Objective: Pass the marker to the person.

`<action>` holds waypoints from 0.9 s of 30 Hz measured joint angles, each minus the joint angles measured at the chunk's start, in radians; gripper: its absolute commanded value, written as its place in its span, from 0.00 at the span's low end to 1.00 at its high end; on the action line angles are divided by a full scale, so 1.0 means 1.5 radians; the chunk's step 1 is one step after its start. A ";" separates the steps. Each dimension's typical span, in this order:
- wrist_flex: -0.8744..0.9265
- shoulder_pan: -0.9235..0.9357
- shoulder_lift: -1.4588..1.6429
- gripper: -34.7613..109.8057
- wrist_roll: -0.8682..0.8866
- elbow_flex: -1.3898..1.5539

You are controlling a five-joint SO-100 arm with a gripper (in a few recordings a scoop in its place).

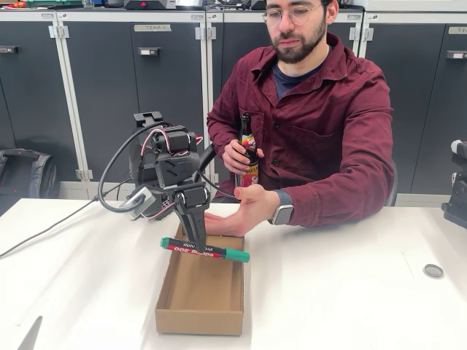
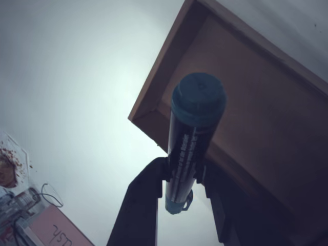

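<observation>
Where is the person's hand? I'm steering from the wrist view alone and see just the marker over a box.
Observer: His open hand waits palm-up at the box's far end, just behind the end effector.
Operator: Is the marker level?
Observer: Nearly; the marker lies crosswise in the end effector, its right end slightly lower in the fixed view.
Operator: Is his other hand free?
Observer: No, it holds a bottle upright.

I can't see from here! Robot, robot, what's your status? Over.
Claw shut on the marker, held level above the cardboard box. Person's open hand waits just behind it. His other hand holds a bottle. Path clear.
</observation>
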 measured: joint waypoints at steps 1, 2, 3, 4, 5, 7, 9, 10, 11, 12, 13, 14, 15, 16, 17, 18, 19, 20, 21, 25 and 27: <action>0.000 -0.005 0.010 0.21 -0.004 0.005; 0.000 -0.009 0.020 0.21 -0.007 0.012; 0.000 -0.014 0.032 0.21 -0.012 0.017; 0.000 -0.020 0.044 0.21 -0.017 0.021; 0.000 -0.027 0.054 0.21 -0.024 0.026; 0.000 -0.030 0.075 0.21 -0.038 0.030; 0.003 -0.031 0.094 0.21 -0.049 0.033; 0.008 -0.032 0.102 0.21 -0.054 0.033; 0.013 -0.038 0.114 0.21 -0.057 0.038; 0.019 -0.042 0.123 0.21 -0.058 0.038; 0.026 -0.048 0.133 0.21 -0.058 0.040; 0.031 -0.057 0.144 0.21 -0.058 0.046; 0.031 -0.064 0.155 0.21 -0.058 0.055; 0.031 -0.070 0.168 0.21 -0.061 0.067; 0.031 -0.075 0.179 0.21 -0.065 0.079; 0.032 -0.078 0.191 0.21 -0.070 0.091; 0.034 -0.078 0.202 0.21 -0.074 0.098; 0.040 -0.083 0.211 0.21 -0.075 0.100; 0.046 -0.088 0.219 0.21 -0.077 0.100; 0.055 -0.116 0.263 0.21 -0.087 0.137; 0.055 -0.127 0.282 0.21 -0.089 0.153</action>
